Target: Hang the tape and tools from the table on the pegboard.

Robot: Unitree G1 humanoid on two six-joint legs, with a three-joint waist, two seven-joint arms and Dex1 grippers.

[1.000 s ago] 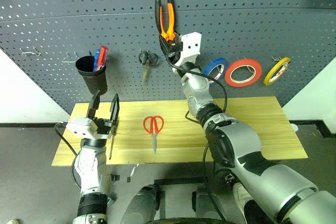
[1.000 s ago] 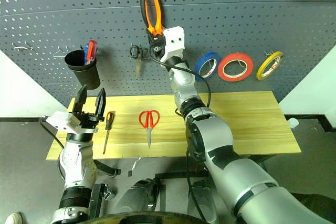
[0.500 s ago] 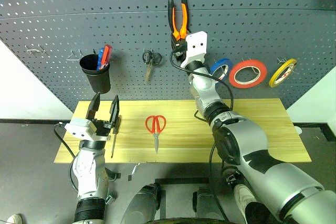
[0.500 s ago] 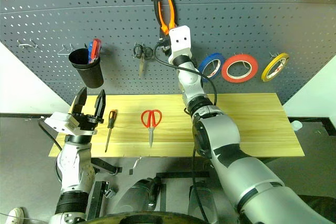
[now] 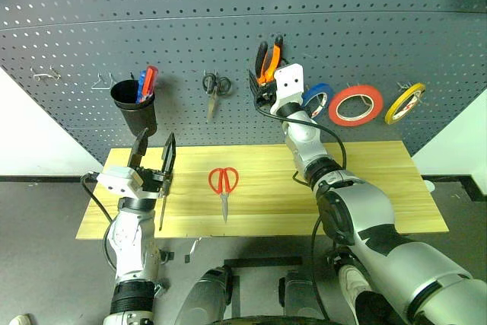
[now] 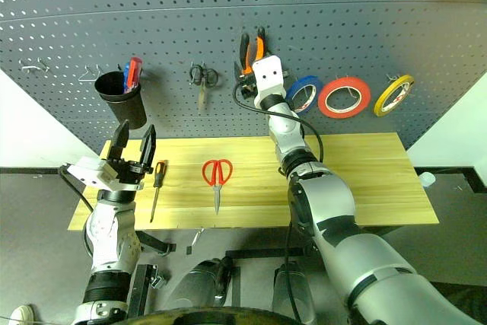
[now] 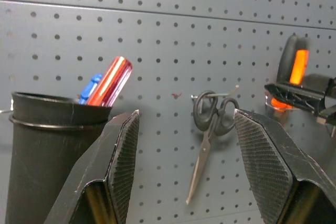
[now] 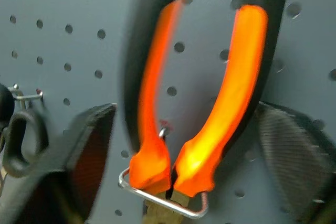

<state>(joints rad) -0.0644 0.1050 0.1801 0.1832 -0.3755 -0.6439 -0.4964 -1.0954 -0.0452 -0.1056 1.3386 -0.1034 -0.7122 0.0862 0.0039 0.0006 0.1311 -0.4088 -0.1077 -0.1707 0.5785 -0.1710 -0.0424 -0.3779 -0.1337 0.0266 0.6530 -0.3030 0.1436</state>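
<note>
The table [image 5: 396,188] and pegboard [image 5: 91,28] are viewed from above and in front by both eye views, while the pegboard is faced closely by each wrist view, the pliers [image 8: 199,103] being shared with both.

I count three tape rolls on the pegboard [image 5: 76,28]: one blue roll [image 5: 314,99], one red-orange roll [image 5: 354,105] and one yellow tape [image 5: 402,103]. I see two pairs of scissors: dark grey-handled scissors [image 5: 212,90] on a hook and red-handled scissors [image 5: 223,186] on the table [image 5: 380,188]. There is one pair of pliers [image 5: 268,59], one screwdriver [image 6: 156,185] lying on the table, and one black cup [image 5: 135,107] with two handles, red and blue, sticking out.
</note>
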